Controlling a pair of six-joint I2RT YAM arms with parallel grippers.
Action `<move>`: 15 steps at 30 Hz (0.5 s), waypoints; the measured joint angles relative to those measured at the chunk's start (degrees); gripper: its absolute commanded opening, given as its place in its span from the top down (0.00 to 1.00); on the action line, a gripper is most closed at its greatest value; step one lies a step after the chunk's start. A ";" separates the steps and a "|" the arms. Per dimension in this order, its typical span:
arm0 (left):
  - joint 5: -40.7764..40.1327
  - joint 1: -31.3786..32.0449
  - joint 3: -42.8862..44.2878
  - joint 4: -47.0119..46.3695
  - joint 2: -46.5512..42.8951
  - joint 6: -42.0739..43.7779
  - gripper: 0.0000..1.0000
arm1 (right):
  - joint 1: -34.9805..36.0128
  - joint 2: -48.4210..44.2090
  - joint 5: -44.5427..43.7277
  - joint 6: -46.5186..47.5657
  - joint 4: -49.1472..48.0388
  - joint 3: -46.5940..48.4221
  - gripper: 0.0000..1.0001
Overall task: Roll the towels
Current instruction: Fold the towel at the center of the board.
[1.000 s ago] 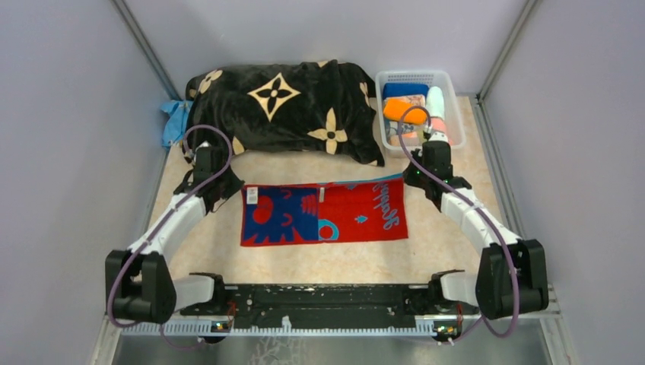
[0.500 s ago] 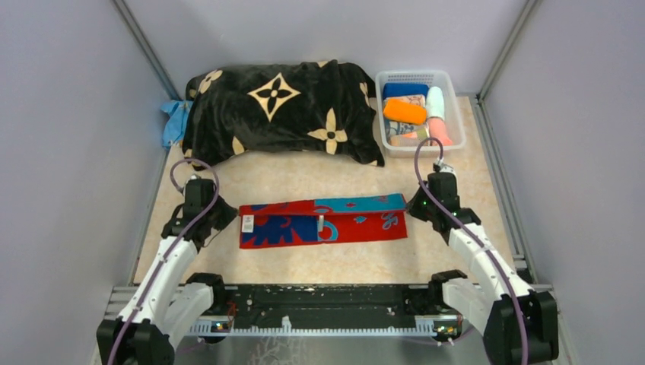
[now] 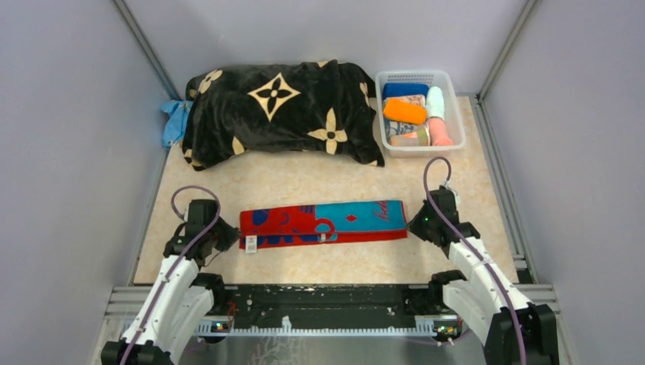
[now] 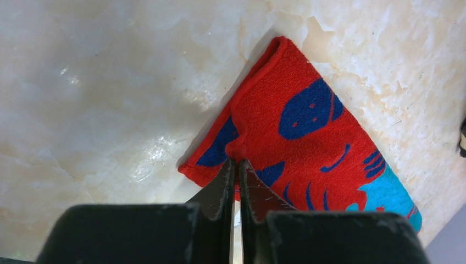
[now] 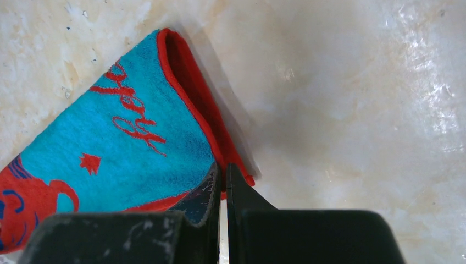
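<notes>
The red-and-turquoise patterned towel (image 3: 323,224) lies folded lengthwise into a narrow strip on the table, between the two arms. My left gripper (image 3: 228,237) is shut on the towel's left near corner (image 4: 258,118). My right gripper (image 3: 414,225) is shut on the towel's right near corner (image 5: 137,137). In the wrist views both pairs of jaws pinch the towel's edge. An orange towel roll (image 3: 405,111) and other rolled cloths lie in the white basket (image 3: 450,91). A light blue cloth (image 3: 173,122) sticks out behind the blanket's left end.
The big black blanket with cream flowers (image 3: 281,110) lies across the back of the table. The basket stands at the back right. Grey walls close in both sides. The black rail (image 3: 327,300) with the arm bases runs along the near edge.
Both grippers have pulled the towel's far edge toward the near side, folding it over itself. The towel went from a wide flat rectangle to a narrow strip, turquoise now on top at the right.
</notes>
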State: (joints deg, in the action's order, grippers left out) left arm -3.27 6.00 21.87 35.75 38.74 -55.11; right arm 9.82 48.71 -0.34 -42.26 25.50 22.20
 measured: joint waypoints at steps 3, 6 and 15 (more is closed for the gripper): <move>0.04 -0.02 -0.83 0.83 -1.40 -1.60 0.92 | 0.00 -1.03 0.48 -1.44 1.16 -0.52 1.00; 0.04 -0.02 -0.92 1.62 -2.03 -2.75 0.92 | 0.00 -2.16 1.66 -2.40 1.88 -0.57 1.00; -0.11 -0.02 -0.92 4.55 -2.16 -5.60 0.91 | 0.00 -5.53 3.06 -4.70 4.98 -0.57 1.00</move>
State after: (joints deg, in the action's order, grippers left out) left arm -3.38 5.98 20.95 40.29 36.58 -60.71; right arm 9.82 43.18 2.72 -46.96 30.48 21.63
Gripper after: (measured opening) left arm 0.096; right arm 0.015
